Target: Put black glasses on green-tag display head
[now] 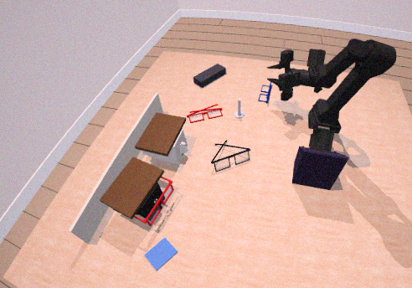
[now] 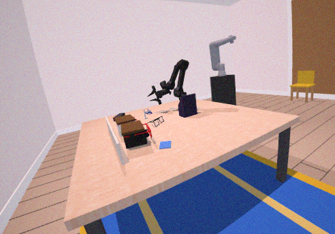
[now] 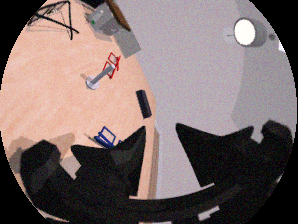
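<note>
The black glasses [image 1: 231, 156] [image 2: 157, 121] lie on the table, lenses toward the front and temples crossing behind; part of them shows at the top left of the wrist view. The head with the green tag [image 1: 171, 157] [image 3: 103, 24] is light grey under a brown top, and wears no glasses that I can see. The other head [image 1: 146, 207] [image 2: 135, 141] is black, also brown-topped, and has red glasses [image 1: 169, 182] at its face. My gripper [image 1: 269, 74] [image 2: 150, 98] [image 3: 160, 127] is partly open and empty, raised above the table near the blue glasses, well away from the black glasses.
Blue glasses [image 1: 266, 91], folded red glasses [image 1: 205, 113], a small post [image 1: 239, 107] [image 3: 102, 76] and a dark box [image 1: 209, 75] [image 3: 143, 104] lie beyond the black glasses. A grey panel [image 1: 84, 226] stands behind the heads. A blue card [image 1: 161, 254] and a dark upright block [image 1: 318, 168] are also present.
</note>
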Motion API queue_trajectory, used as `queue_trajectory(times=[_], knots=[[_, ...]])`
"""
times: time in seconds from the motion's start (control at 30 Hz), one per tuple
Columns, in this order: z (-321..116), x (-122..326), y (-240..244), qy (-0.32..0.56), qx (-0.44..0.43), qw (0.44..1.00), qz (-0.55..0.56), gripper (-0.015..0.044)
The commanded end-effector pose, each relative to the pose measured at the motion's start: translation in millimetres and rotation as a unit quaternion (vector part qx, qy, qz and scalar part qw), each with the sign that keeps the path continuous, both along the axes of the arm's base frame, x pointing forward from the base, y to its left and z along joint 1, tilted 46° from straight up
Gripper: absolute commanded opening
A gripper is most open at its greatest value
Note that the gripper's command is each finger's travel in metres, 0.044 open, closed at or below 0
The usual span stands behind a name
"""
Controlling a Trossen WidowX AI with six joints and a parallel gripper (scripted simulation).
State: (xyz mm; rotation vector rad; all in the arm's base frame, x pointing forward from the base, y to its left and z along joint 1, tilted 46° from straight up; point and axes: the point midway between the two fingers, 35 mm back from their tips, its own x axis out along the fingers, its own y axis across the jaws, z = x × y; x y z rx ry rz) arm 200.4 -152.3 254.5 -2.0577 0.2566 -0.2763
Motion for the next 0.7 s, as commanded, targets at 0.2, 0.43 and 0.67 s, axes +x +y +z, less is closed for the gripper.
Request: queue_trajectory(times=[0.2, 0.43, 0.67], knots=[[-45.9, 83.7, 21.2, 0.071, 0.393, 0.917, -0.001, 0.0200], [-114.2, 119.8, 73.1, 0.193, 0.548, 0.807, -0.102, 0.0200], [-195.7, 116.0, 133.1, 0.314, 0.538, 0.740, -0.252, 0.0200]])
